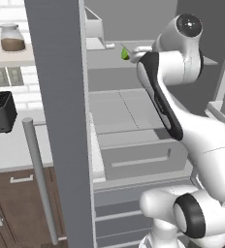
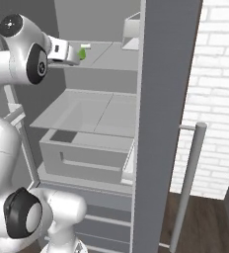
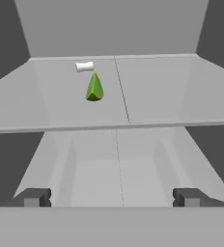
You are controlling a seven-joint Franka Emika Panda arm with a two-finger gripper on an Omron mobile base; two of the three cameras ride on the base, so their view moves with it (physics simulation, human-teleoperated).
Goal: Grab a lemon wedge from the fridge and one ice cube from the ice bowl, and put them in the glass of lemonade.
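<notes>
fridge (image 1: 61, 97) doors open, front access free. Upper shelf (image 3: 157, 91) mostly bare: lemon wedge (image 3: 94, 88) left of centre, small white roll (image 3: 85, 66) just behind it, near back wall. Gripper (image 3: 111, 198) spread wide, level with the shelf edge.

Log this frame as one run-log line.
phase: reaching into open fridge | tool: open, empty, short of shelf edge | lemon wedge: on upper shelf, untouched | small white roll: behind wedge
</notes>
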